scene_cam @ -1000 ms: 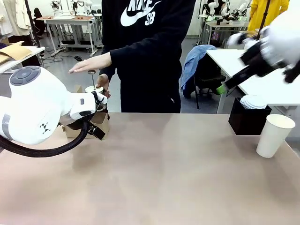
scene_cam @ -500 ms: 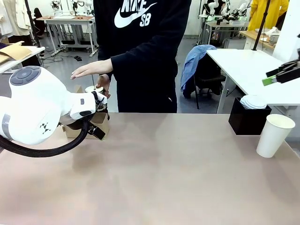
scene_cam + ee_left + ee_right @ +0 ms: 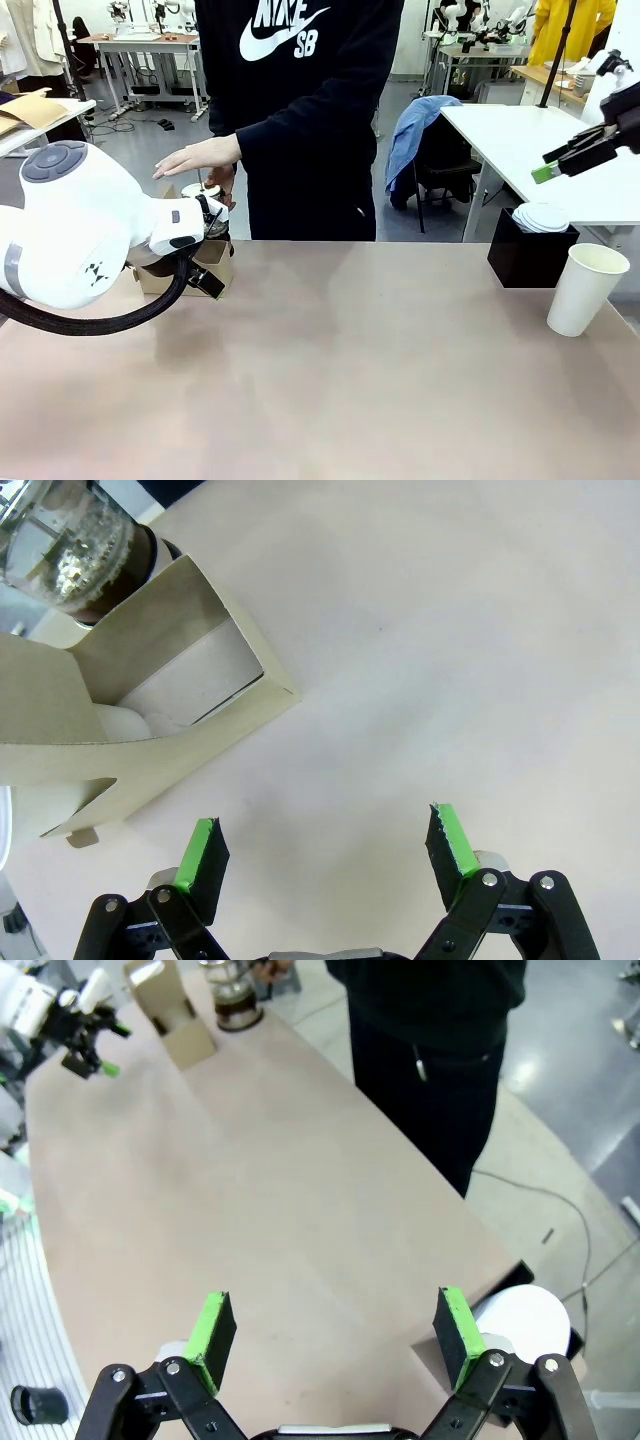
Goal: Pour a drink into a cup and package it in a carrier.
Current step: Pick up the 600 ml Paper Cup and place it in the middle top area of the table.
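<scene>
The cup stands upright and empty-looking at about 3 o'clock on the bench, just beside the black box that holds white lids, and it has not moved over the last second. What has changed is the right gripper: a second ago it hung nearer the middle of the far edge, then it swung out to the right, and now it has drifted a little way back, high in the air at roughly 11 o'clock from the cup and well apart from it. Its fingers stand spread wide with nothing between them, so I judge the reach for the cup has not begun. The drink sits dark in the glass pot at 10 o'clock, where a person's hand hovers flat above it. Next to the pot is the carrier. The left gripper hangs over bare bench with the carrier at its 10 o'clock, near but not touching, its own fingers likewise released and empty.
</scene>
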